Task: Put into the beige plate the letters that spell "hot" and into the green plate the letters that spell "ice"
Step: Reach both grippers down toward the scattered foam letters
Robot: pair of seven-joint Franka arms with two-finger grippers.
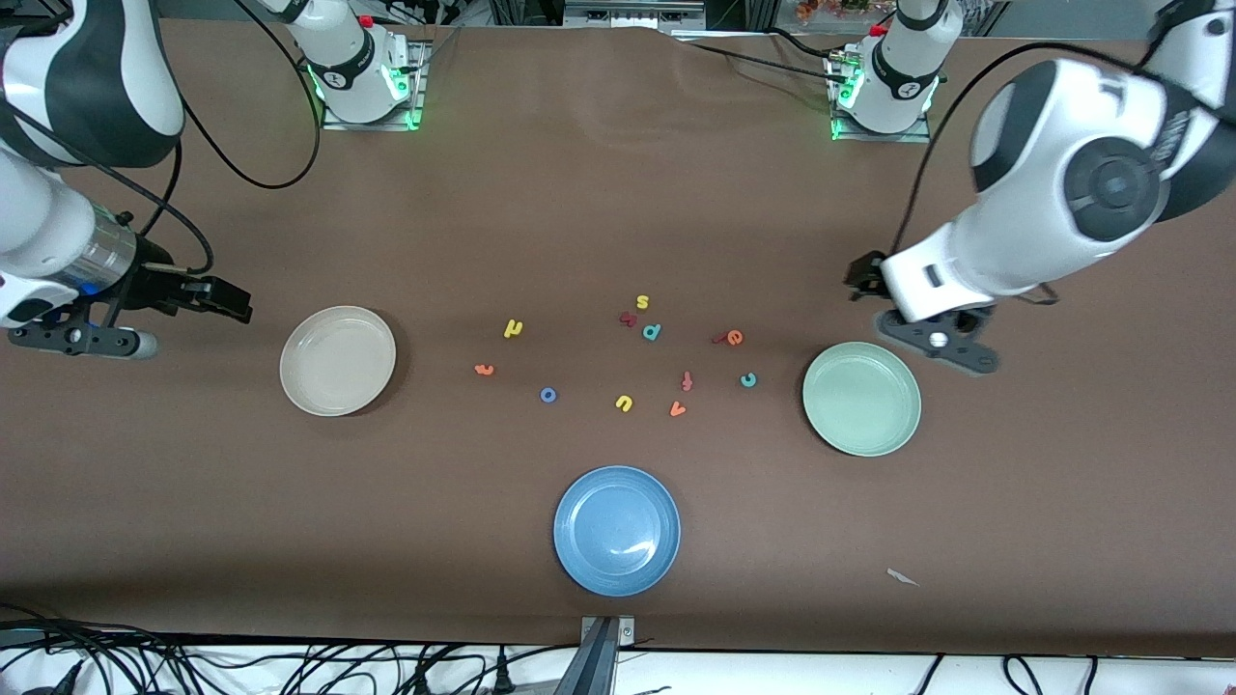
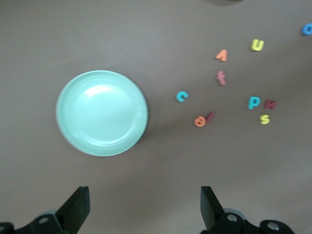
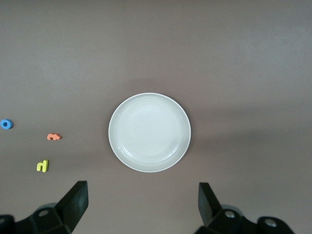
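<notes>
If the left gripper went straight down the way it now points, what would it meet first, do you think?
Probably bare table just beside the green plate. The left gripper hangs open, pointing down, with the plate's rim near its line, so depth leaves some doubt.

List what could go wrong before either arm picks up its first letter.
1. The dark red i touches the orange e; a claw may grab or knock both.
2. Decoys sit among targets: the yellow u lies near the blue o, so a wrong pick is plausible.
</notes>
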